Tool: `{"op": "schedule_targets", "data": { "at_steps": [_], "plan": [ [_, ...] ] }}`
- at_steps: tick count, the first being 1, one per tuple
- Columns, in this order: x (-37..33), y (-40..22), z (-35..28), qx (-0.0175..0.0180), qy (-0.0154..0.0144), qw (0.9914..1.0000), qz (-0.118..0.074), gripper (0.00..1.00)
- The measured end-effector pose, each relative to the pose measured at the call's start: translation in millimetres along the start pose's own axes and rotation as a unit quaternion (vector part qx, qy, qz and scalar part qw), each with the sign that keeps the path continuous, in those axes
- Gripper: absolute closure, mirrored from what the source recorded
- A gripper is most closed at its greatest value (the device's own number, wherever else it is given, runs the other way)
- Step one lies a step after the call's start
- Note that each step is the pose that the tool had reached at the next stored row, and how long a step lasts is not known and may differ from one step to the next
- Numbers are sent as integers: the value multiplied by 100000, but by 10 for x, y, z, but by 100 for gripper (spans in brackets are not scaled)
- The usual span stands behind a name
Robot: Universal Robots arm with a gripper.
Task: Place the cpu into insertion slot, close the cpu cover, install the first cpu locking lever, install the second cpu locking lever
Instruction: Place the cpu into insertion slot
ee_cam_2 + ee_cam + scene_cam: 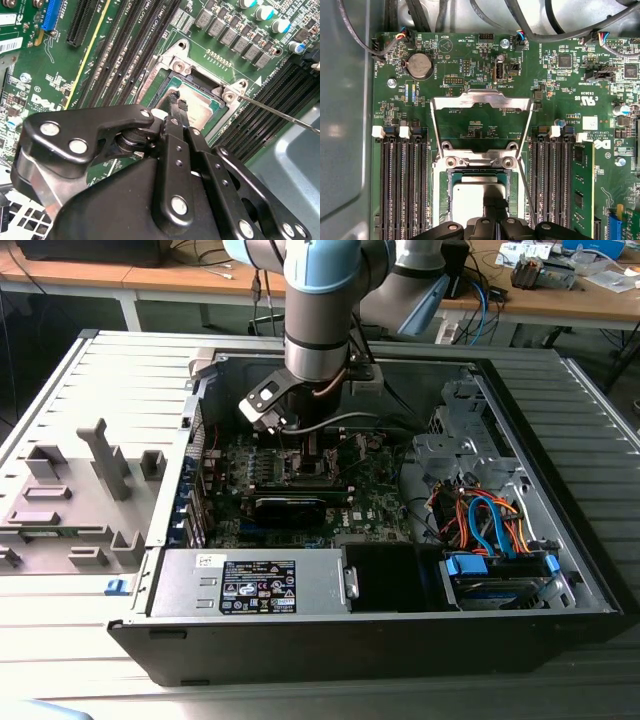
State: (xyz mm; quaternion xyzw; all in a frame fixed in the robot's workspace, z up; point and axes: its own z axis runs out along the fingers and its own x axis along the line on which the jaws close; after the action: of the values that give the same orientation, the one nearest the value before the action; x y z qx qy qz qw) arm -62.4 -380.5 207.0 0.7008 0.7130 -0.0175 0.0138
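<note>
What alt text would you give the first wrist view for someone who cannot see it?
The silvery cpu lies in the insertion slot of a green motherboard, with the black tool poised over it. The cpu cover is swung open beyond the slot, and long dark memory slots run along both sides.

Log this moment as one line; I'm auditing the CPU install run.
gripper: shut, tips over cpu | cpu: lying in insertion slot | cpu cover: open, tilted back from slot
</note>
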Motion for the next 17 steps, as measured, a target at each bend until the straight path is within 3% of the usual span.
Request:
{"op": "schedule_targets", "data": {
  "at_steps": [13, 17],
  "plan": [
    [0, 0, 19, -8, 87, 100000, -9, 89],
    [-2, 0, -35, -13, 91, 100000, -10, 89]
  ]
}}
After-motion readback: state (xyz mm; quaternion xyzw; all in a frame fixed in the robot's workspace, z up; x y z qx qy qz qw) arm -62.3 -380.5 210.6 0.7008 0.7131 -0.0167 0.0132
